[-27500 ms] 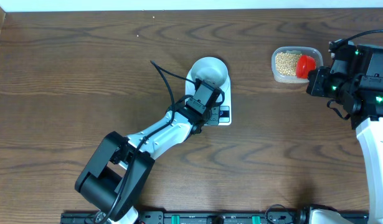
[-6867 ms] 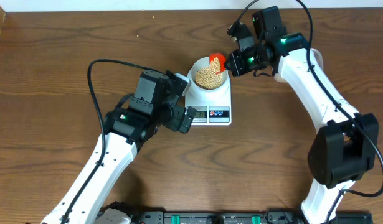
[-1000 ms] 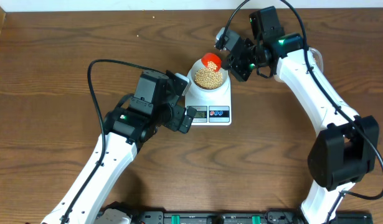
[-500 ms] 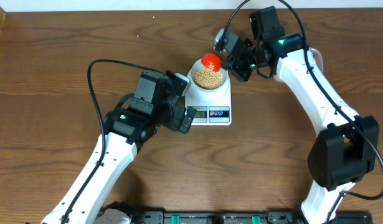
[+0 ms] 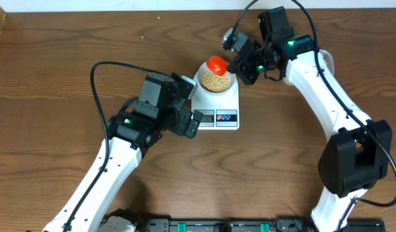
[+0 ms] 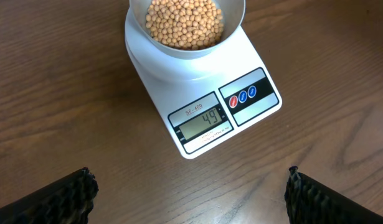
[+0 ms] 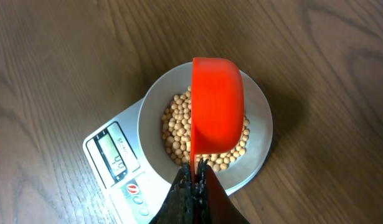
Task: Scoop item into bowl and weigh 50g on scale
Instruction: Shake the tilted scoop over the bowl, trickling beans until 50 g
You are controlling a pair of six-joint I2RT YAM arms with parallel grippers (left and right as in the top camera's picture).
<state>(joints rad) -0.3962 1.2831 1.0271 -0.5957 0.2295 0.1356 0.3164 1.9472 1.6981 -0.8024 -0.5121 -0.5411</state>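
Observation:
A white bowl (image 5: 200,73) holding the tan beans (image 5: 215,80) stands on the white scale (image 5: 226,103), whose display (image 6: 200,123) reads 49. My right gripper (image 5: 239,63) is shut on the thin handle of a red scoop (image 5: 216,64), which hangs over the bowl's far rim. The scoop (image 7: 217,106) is turned with its outside showing, above the beans (image 7: 175,134), and no beans show in it. My left gripper (image 6: 191,196) stands wide open just off the display end of the scale (image 6: 253,93), with nothing between its fingers.
The left arm (image 5: 120,148) and its black cable (image 5: 98,84) lie left of the scale. The right arm (image 5: 333,96) reaches in from the right. A white wall edge (image 5: 120,5) runs along the table's back, and a black rail (image 5: 223,225) along its front.
The red scoop has rolled further over above the bowl's far rim, so its red outside now shows from above. The left arm has not moved in the last few seconds.

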